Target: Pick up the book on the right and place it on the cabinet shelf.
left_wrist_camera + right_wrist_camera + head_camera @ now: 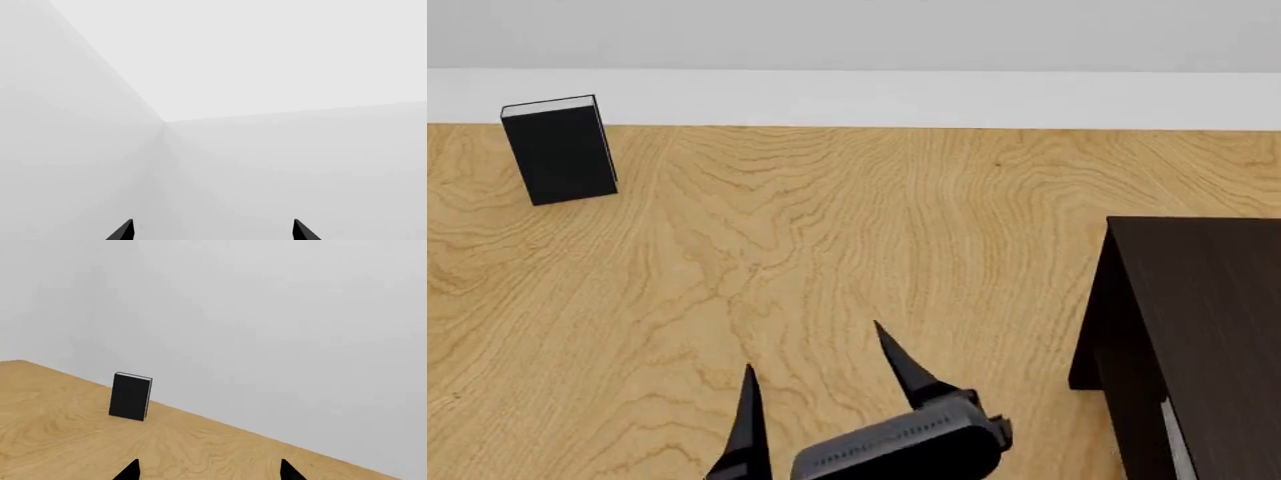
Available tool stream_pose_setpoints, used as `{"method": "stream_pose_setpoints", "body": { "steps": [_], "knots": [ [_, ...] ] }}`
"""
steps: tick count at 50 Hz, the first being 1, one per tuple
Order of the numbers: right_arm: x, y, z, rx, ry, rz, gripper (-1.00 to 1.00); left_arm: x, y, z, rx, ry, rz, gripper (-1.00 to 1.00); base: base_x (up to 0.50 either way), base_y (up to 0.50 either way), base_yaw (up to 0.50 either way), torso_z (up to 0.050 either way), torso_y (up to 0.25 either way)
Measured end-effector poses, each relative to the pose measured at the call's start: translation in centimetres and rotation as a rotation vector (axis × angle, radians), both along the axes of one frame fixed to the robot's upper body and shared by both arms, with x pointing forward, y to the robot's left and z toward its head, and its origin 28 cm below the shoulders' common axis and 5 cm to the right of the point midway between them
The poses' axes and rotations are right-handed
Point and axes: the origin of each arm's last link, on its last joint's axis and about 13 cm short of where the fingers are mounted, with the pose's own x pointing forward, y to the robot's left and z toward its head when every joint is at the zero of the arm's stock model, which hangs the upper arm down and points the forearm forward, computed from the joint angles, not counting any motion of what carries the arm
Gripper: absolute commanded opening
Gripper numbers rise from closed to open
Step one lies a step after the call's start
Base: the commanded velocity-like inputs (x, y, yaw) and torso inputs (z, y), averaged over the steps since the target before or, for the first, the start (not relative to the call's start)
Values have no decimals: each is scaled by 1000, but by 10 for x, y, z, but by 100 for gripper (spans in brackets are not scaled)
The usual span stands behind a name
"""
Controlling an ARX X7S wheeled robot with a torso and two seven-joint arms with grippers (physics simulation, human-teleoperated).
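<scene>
My right gripper (811, 348) hovers open over the wooden floor (827, 230), low in the middle of the head view, with nothing between its fingers. In the right wrist view the right gripper (209, 462) points toward a black-covered book (131, 396) standing upright by the wall. The dark cabinet (1201, 300) stands to the gripper's right; only its top and one side show, and its shelf is hidden. A narrow pale grey strip (1177, 440) shows against the cabinet; I cannot tell whether it is the book. My left gripper (213, 222) is open, facing bare white walls.
The black-covered book (561, 150) stands far left near the white wall (854, 95). Wooden floor stretches between it and the cabinet.
</scene>
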Motion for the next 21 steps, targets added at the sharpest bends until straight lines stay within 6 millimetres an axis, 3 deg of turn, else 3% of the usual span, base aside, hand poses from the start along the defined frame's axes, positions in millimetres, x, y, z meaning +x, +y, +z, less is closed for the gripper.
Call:
{"method": "stream_pose_setpoints", "body": {
  "steps": [21],
  "knots": [
    [-19, 11, 45, 105, -180, 184, 100, 1, -1, -1, -3, 2, -4, 100, 0, 0, 0, 0, 0]
  ]
}}
